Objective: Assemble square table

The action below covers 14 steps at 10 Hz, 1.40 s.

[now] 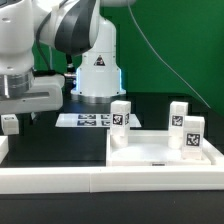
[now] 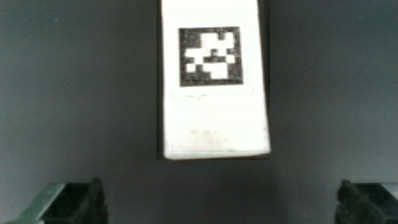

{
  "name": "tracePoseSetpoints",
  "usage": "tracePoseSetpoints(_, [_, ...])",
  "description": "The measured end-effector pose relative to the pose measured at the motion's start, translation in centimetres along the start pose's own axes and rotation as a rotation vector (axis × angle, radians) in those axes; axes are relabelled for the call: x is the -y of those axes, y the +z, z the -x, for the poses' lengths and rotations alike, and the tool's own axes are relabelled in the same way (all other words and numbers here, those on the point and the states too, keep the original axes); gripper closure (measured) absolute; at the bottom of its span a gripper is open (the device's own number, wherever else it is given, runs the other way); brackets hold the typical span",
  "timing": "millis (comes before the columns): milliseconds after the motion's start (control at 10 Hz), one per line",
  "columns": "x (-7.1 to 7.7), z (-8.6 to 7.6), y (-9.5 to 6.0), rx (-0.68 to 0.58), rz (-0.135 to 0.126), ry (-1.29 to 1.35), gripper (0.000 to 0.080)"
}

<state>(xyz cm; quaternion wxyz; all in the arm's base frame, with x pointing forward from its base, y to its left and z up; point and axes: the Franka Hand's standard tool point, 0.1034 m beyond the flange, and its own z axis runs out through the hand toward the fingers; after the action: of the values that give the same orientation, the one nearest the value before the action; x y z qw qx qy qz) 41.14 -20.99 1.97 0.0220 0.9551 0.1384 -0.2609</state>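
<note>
Below the open pincer (image 2: 221,203), whose fingers stand apart, we should centre on the leg (image 2: 217,85) lying on the surface (image 2: 71,90) before closing.

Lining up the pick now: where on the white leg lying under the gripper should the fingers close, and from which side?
Come straight down on the leg and close across its two long sides, on the plain part below the tag. It lies flat, long and narrow; the open gripper has its fingers spread wider than it.
</note>
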Motion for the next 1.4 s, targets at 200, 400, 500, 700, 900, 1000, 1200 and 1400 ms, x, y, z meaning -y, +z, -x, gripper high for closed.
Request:
tracePoseSetpoints(200, [0.1,0.2,0.2,0.020,-0.006,-0.002,0.0150])
tracePoseSetpoints(400, [-0.2,0.7,1.3,0.149,-0.007,-0.027,0.0150])
tracePoseSetpoints(500, [-0.3,0.6,1.5,0.194,0.011,-0.041,0.0150])
tracePoseSetpoints(700, [0.0,1.0,2.0,0.290,0.019,-0.045,0.0150])
tracePoseSetpoints(900, [0.2,0.7,2.4,0.371,0.018,-0.040,0.0150])
tracePoseSetpoints(1000, [0.4,0.8,2.6,0.424,0.006,-0.039,0.0150])
tracePoseSetpoints(1200, [0.5,0.9,3.0,0.521,0.000,-0.047,0.0150])
tracePoseSetpoints(1400, [0.1,0.8,2.9,0.517,0.006,-0.045,0.0150])
